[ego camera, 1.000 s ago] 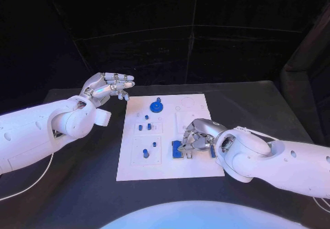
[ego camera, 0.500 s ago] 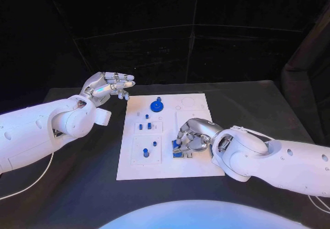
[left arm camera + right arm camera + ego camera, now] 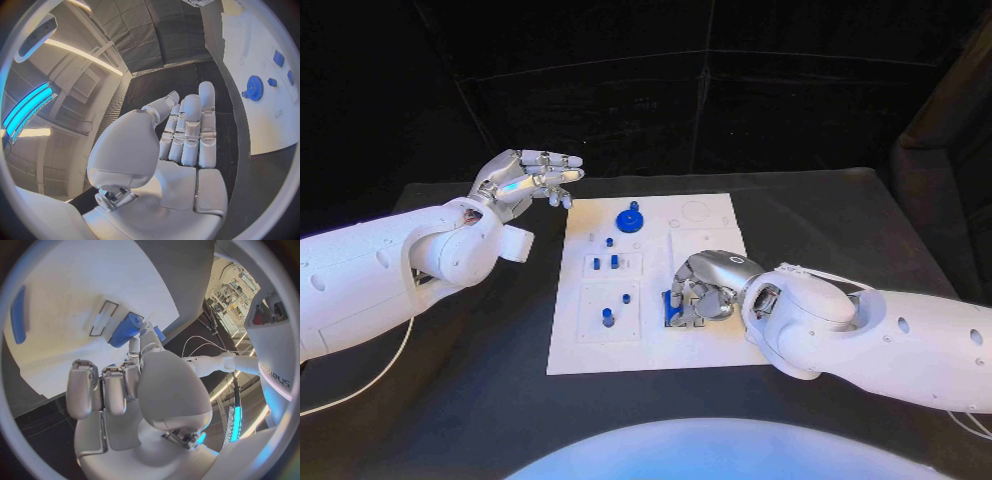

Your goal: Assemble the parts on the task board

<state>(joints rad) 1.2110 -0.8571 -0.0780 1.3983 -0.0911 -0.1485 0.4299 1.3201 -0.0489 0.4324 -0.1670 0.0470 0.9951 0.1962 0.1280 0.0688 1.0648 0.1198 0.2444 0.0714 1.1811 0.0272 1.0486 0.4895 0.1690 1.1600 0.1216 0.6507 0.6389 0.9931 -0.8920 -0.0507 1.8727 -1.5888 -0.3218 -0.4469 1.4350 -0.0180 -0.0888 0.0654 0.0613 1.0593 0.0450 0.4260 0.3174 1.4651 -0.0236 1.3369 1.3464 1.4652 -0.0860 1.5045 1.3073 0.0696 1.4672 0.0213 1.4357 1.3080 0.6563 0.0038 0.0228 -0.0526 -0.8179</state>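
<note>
The white task board [image 3: 646, 345] lies in the middle of the black table. My right hand [image 3: 704, 289] is down on the board's right half, fingers curled round a blue part [image 3: 674, 310] that stands on the plate. In the right wrist view, that blue part [image 3: 127, 329] sits at my fingertips beside a rectangular slot [image 3: 103, 320]. My left hand [image 3: 531, 178] hovers off the board's far left corner and holds nothing. A blue gear [image 3: 629, 220] stands near the far edge. Small blue pegs [image 3: 596, 265] stand in the left column, with another peg [image 3: 606, 318] nearer.
The left wrist view shows the gear [image 3: 254, 88] and the board's edge [image 3: 269, 135] beyond my empty left hand [image 3: 187, 135]. A long blue piece [image 3: 19, 315] lies on the board in the right wrist view. Bare black table [image 3: 473, 370] surrounds the board.
My right hand has shifted slightly left and closed further over the blue part, which now shows less. The left hand has stayed where it was.
</note>
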